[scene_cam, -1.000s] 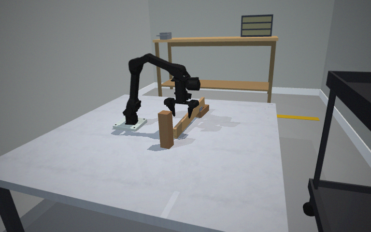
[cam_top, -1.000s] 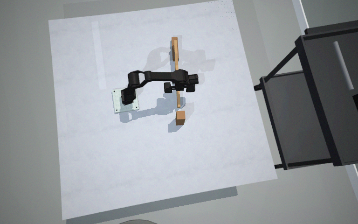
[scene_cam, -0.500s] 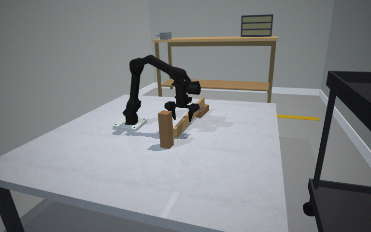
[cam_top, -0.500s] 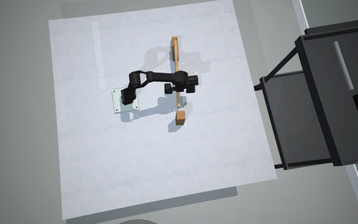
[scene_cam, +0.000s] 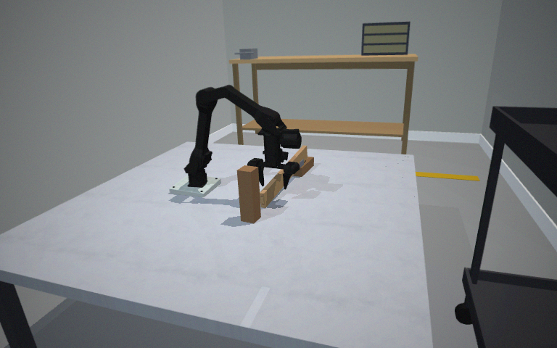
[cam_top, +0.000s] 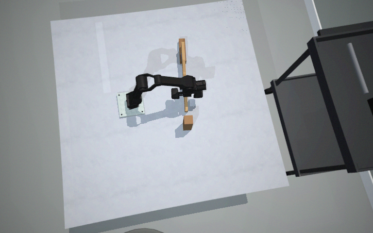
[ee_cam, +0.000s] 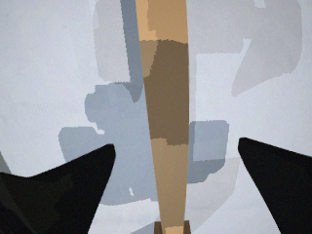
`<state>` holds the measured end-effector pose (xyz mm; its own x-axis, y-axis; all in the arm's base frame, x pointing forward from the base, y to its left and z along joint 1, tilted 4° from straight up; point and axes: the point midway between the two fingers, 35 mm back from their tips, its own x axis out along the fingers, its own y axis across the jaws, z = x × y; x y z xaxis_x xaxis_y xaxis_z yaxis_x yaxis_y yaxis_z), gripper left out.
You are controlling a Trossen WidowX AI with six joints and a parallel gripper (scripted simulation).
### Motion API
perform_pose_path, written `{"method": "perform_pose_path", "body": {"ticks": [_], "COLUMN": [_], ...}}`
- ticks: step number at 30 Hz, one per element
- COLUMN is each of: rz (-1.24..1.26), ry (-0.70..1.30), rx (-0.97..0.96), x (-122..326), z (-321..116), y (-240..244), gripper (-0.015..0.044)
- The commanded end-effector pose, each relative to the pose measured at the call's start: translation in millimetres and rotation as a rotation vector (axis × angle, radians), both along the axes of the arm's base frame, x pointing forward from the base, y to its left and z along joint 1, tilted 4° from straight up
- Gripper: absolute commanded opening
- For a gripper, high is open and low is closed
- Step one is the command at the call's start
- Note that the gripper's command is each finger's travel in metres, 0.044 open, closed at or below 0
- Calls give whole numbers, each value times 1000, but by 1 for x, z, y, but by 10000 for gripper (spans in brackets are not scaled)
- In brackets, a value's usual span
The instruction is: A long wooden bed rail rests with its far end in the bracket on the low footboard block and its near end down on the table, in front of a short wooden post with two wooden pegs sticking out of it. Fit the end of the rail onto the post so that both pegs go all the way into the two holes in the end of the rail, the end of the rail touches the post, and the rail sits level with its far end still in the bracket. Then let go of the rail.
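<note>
The long rail (cam_top: 183,69) (scene_cam: 271,191) (ee_cam: 168,102) slopes down from the low footboard block (cam_top: 181,40) (scene_cam: 308,164) to the table. Its near end is down in front of the upright post (cam_top: 188,122) (scene_cam: 249,194), with a small gap between them in the overhead view. The post's base (ee_cam: 157,228) shows at the wrist view's bottom edge. The pegs cannot be made out. My gripper (cam_top: 186,93) (scene_cam: 274,185) (ee_cam: 176,147) points down, open and empty. Its fingers stand wide on either side of the rail's nearer half, clear of the wood. Exact fingertip height is hard to tell.
The arm's pale base plate (cam_top: 120,108) (scene_cam: 176,189) is bolted left of the rail on the white table (cam_top: 131,175) (scene_cam: 164,262). A dark cart (cam_top: 313,109) (scene_cam: 487,196) stands right of the table. A wooden workbench (scene_cam: 324,59) stands behind.
</note>
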<state>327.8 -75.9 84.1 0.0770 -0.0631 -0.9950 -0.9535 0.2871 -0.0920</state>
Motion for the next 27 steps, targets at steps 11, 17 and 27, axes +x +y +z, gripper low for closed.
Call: {"method": "perform_pose_path", "body": {"ticks": [11,17,27], "rz": [5,5,5], "ry": [10,10,10], "rx": [5,5,5], "x": [-3,-3,-3], "z": [-25,-25,-25], "y": [0,0,0], "gripper": [440,309,66]}}
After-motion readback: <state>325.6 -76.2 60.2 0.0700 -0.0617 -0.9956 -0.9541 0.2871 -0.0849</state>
